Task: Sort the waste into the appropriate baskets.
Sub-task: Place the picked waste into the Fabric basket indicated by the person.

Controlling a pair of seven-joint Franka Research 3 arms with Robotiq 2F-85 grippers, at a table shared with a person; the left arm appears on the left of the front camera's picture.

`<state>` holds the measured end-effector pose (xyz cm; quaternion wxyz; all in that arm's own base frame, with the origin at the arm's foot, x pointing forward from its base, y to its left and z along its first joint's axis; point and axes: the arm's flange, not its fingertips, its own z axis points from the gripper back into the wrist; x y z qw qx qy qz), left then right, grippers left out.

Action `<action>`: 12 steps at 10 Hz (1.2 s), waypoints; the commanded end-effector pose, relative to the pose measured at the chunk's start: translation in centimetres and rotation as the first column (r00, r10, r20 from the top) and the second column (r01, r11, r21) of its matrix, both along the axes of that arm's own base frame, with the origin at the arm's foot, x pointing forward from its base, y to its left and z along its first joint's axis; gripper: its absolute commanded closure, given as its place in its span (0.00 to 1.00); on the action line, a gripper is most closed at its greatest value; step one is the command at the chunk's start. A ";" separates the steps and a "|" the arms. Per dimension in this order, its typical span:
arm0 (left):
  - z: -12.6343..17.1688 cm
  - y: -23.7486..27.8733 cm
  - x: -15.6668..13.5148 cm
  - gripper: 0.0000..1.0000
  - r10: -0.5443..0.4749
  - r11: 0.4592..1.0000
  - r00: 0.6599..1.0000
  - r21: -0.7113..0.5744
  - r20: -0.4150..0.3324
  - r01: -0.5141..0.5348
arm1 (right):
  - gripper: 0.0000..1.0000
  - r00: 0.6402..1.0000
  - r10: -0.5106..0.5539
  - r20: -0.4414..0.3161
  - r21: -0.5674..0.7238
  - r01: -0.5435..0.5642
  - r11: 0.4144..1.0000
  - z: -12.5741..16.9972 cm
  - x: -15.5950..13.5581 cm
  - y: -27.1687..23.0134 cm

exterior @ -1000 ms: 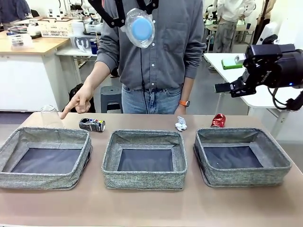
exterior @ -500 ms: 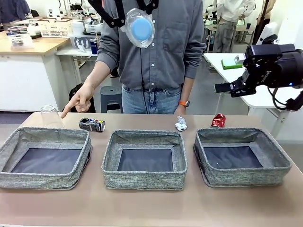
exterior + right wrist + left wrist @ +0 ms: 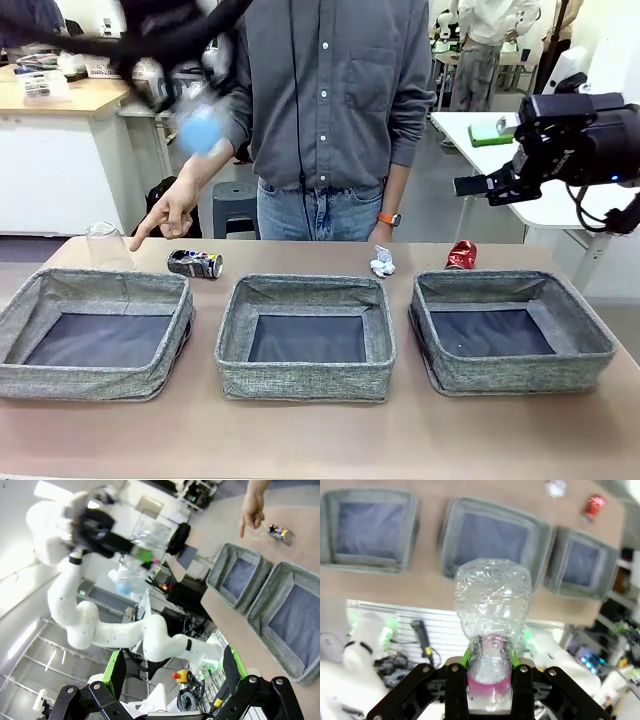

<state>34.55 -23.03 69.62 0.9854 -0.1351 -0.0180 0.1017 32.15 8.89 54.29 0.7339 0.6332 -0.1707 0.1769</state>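
- Bottle (image 3: 492, 615): clamped in the left pincer (image 3: 490, 660) and held high over the table (image 3: 320, 440). In front view it is a blur at upper left, above the person's hand (image 3: 165, 215).
- Axis: we read the long axis as running along the fingers. The pink-label end is in the grip and the wide crumpled end points away, toward the table.
- Key relation, left wrist view: the three baskets lie well below, beyond that far end. The middle basket (image 3: 447, 535) is straight past it. The left basket (image 3: 367, 564) and right basket (image 3: 552, 560) are off to either side. Nothing touches.
- Left pincer: jaws drawn in tight, green pads pressed on the bottle at the label.
- Right pincer (image 3: 175, 672): spread wide and holding nothing. It is parked high at the right, well apart from the bottle, so we take the drop to be the left arm's.
- Our call: the next move is to bring the bottle over one basket and let go. We cannot tell which basket takes plastic.
- Other waste is on the table behind the baskets: cup (image 3: 105, 245), dark can (image 3: 195, 264), paper wad (image 3: 382, 263), red can (image 3: 461, 255). The hand points down between the cup and the dark can.
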 end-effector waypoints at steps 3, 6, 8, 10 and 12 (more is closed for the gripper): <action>-14.1 13.3 -0.8 0.76 0.209 0.977 0.978 0.041 0.020 -0.209 | 0.00 1.000 0.002 0.027 0.027 -0.002 1.000 0.0 0.1 0.2; -20.1 18.9 -1.4 0.76 0.463 0.881 0.884 0.075 0.068 -0.467 | 0.00 1.000 0.002 0.027 0.027 -0.002 1.000 0.0 0.1 0.2; -22.5 19.9 -0.4 0.76 0.479 0.865 0.871 0.112 0.110 -0.489 | 0.00 1.000 0.002 0.027 0.027 -0.002 1.000 0.0 0.1 0.2; -22.9 19.8 0.2 0.76 0.461 0.871 0.883 0.143 0.094 -0.470 | 0.00 1.000 0.002 0.027 0.027 -0.002 1.000 0.0 0.1 0.2; -22.7 19.9 0.5 0.76 0.456 0.872 0.886 0.155 0.088 -0.464 | 0.00 1.000 0.002 0.027 0.027 -0.002 1.000 0.0 0.1 0.2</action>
